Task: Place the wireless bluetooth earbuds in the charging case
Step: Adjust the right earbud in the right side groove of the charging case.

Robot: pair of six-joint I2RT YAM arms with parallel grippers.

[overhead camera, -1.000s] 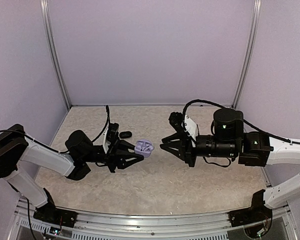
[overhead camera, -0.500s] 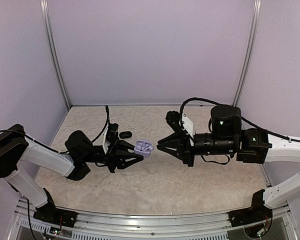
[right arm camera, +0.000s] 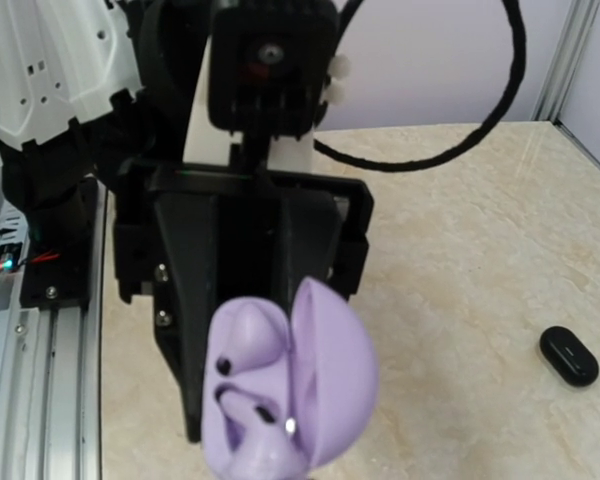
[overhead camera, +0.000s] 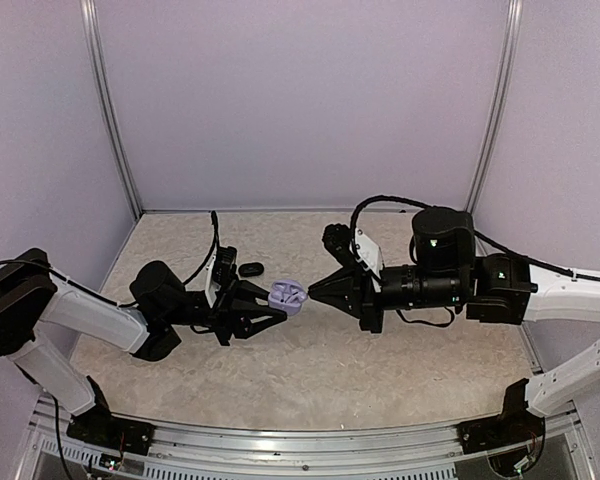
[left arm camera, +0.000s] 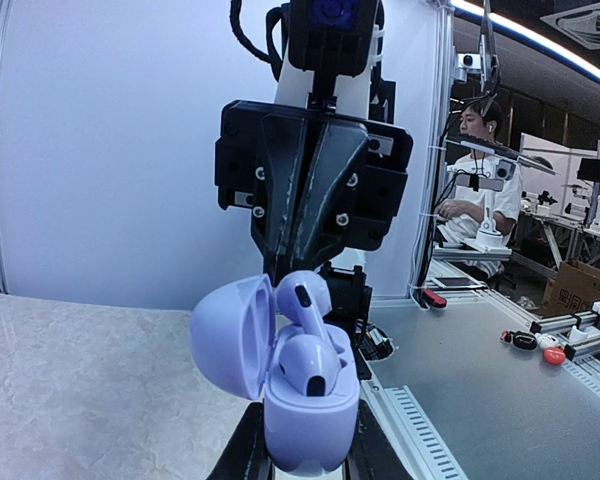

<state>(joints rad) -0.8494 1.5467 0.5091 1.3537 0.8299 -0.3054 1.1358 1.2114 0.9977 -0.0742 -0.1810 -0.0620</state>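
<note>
My right gripper (overhead camera: 315, 290) has closed narrow and reached the open charging case (overhead camera: 288, 296) clamped in my left gripper (overhead camera: 277, 304); one earbud (left arm camera: 302, 297) sits high, probably needs pushing

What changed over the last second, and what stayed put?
The right gripper moved left toward the open lavender charging case and closed its jaws; its tip is now close to the case. The left gripper kept holding it, and the black oval case stayed on the table.
</note>
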